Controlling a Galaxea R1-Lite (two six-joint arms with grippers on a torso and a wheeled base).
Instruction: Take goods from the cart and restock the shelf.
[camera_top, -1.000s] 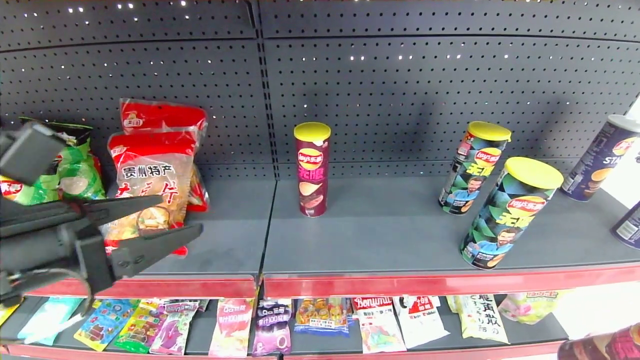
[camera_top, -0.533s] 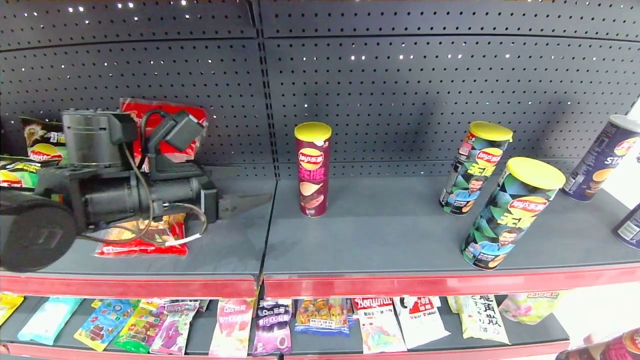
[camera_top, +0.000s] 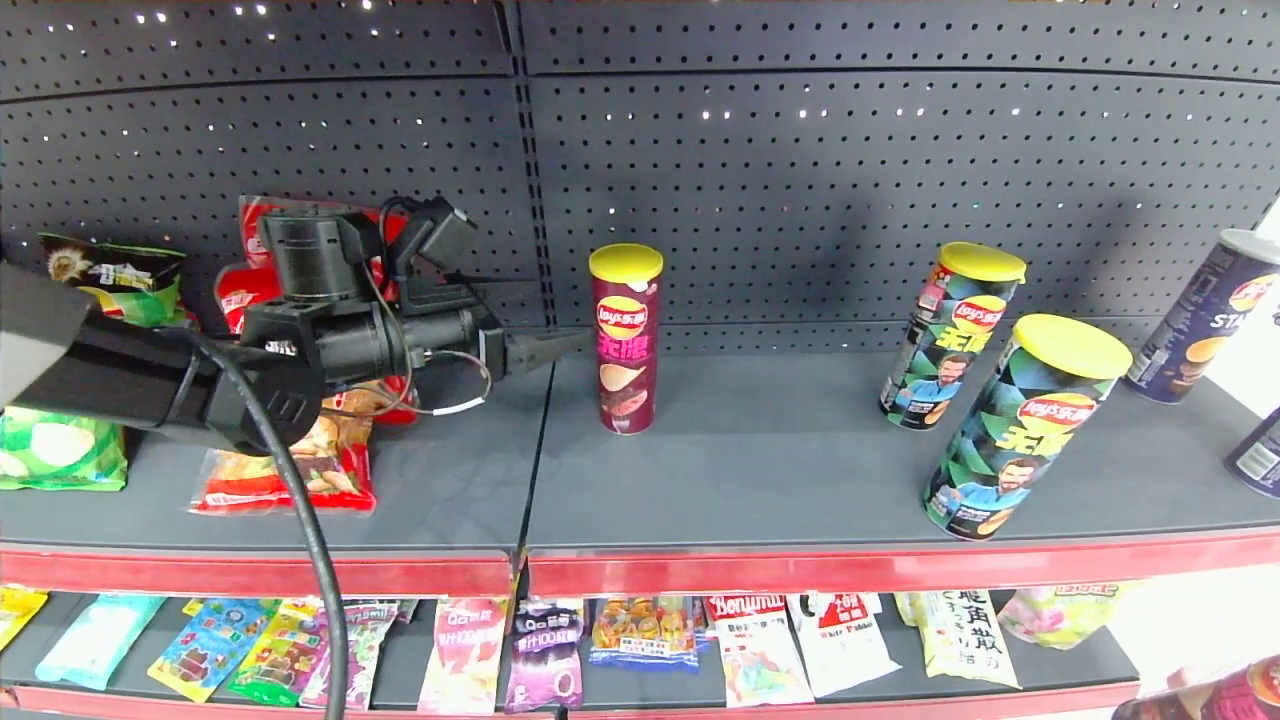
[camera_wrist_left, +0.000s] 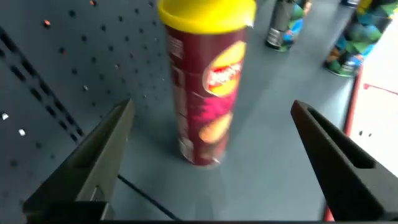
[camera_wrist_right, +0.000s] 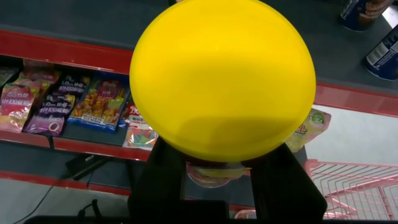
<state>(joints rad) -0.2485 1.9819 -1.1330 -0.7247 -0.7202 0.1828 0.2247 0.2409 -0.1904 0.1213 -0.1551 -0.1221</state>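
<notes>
A maroon chips can (camera_top: 625, 340) with a yellow lid stands upright mid-shelf, close to the pegboard. My left gripper (camera_top: 572, 346) reaches in from the left at can height, its tips just short of the can. In the left wrist view its fingers (camera_wrist_left: 102, 165) stand wide open, with the can (camera_wrist_left: 208, 93) ahead between them, untouched. My right gripper (camera_wrist_right: 227, 182) is shut on a second chips can, whose yellow lid (camera_wrist_right: 222, 78) hides most of it. That maroon can (camera_top: 1215, 695) peeks in at the bottom right corner of the head view, below the shelf.
Two green-patterned cans (camera_top: 950, 335) (camera_top: 1020, 425) and dark blue cans (camera_top: 1195, 320) stand on the right of the shelf (camera_top: 800, 470). Red snack bags (camera_top: 300, 455) and green bags (camera_top: 60, 450) lie at the left. Packets (camera_top: 600, 635) fill the lower shelf. A pink cart frame (camera_wrist_right: 354, 186) is below.
My left arm has come down a little over the shelf, turned, and advanced rightward until its tips nearly reach the maroon can. The shelf goods have not moved.
</notes>
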